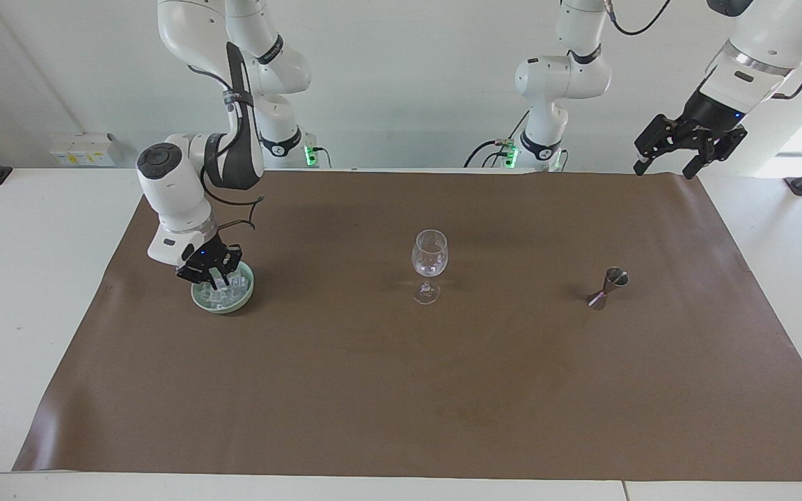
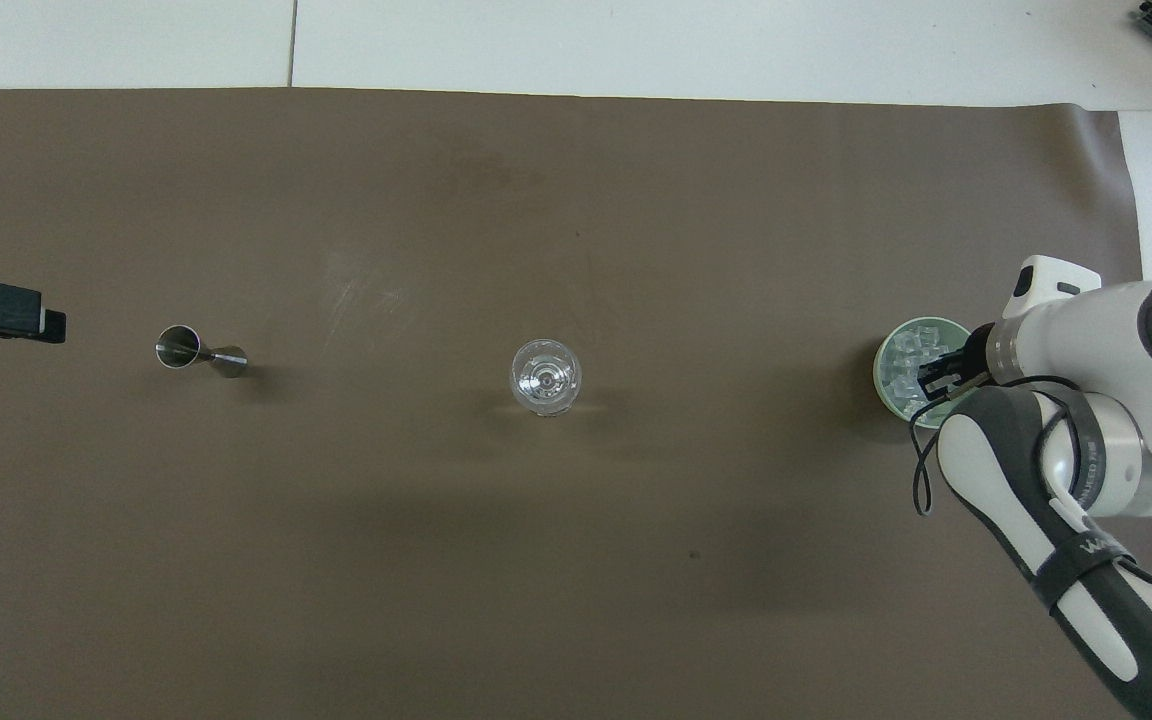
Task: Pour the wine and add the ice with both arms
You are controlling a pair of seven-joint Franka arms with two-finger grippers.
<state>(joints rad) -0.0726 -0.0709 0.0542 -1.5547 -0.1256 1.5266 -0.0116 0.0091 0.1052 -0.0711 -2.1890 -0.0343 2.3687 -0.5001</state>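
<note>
Lettering on right arm (image 2: 1086, 545), partly legible, unreadable.

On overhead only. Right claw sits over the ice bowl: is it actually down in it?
Observer: Yes. The right claw is down among the ice inside the green bowl, fingertips closing. I cannot tell if a cube is caught between them.
Operator: Left claw is just a black bar at my frame edge. Height?
Observer: The left claw hangs high in the air, open and holding nothing, over the edge of the brown mat at the left arm's end.
Operator: Glass okay?
Observer: The glass stands upright on its stem, with no wine visible in it.
</note>
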